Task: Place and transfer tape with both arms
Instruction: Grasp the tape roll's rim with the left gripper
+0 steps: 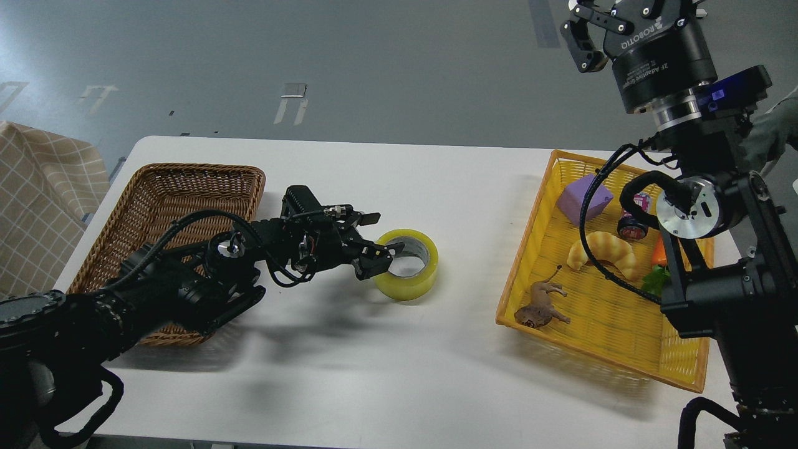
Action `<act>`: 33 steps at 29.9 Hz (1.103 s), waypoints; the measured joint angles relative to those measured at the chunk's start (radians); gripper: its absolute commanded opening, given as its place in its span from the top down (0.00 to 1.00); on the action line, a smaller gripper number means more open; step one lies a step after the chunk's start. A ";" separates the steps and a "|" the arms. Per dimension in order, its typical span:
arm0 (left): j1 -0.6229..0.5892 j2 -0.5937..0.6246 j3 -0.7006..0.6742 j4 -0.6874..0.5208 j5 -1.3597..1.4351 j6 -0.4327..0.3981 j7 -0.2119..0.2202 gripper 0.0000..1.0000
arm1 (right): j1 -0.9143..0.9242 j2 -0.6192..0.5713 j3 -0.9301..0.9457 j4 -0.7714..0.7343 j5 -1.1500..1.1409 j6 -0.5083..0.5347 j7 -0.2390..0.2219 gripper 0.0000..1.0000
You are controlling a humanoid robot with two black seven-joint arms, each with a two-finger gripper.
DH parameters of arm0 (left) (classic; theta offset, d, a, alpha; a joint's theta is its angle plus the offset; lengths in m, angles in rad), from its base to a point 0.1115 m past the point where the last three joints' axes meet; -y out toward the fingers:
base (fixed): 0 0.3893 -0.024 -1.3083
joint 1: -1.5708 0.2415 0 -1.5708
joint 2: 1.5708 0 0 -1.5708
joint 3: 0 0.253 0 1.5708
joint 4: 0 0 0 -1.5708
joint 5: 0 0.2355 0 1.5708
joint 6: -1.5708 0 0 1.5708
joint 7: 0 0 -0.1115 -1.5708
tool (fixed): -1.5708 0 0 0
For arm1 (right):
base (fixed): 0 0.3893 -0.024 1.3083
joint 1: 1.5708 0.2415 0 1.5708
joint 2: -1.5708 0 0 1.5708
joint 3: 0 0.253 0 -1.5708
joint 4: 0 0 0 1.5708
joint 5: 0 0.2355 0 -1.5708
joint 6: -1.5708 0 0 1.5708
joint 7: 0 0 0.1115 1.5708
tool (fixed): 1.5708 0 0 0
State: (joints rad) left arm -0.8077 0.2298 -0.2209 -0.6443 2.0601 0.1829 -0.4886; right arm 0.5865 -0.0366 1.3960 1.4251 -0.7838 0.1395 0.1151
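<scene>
The tape [406, 264], a yellowish roll with a grey core, lies flat on the white table [386, 362] near the middle. My left gripper [381, 234] reaches in from the left, open, at the roll's left rim. Its near fingertip [391, 249] hangs over the rim's edge; the far finger [371, 218] is beside the roll. It holds nothing. My right gripper [608, 17] is raised high at the top right, above the yellow basket, partly cut off by the frame edge. Its visible finger [576, 40] is spread wide and it holds nothing.
A brown wicker basket [156, 187] stands at the left under my left arm. A yellow basket [530, 249] at the right holds a purple block [583, 198], a croissant toy [601, 249], a brown animal figure [541, 305] and small items. Checked cloth [37, 206] lies far left.
</scene>
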 measured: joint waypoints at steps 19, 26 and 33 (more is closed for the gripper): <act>0.003 -0.001 0.002 0.000 0.002 -0.008 0.000 0.42 | -0.015 -0.002 0.001 -0.005 0.000 0.000 0.000 0.00; -0.001 -0.001 0.044 0.029 -0.029 -0.007 0.000 0.47 | -0.023 -0.002 0.002 -0.006 -0.001 0.001 0.000 0.00; -0.001 -0.007 0.049 0.068 -0.060 -0.007 -0.001 0.71 | -0.025 -0.002 0.004 -0.010 -0.003 0.001 0.000 0.00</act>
State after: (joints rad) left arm -0.8086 0.2226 -0.1715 -0.5763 2.0003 0.1756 -0.4891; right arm 0.5612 -0.0385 1.3998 1.4148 -0.7865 0.1400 0.1150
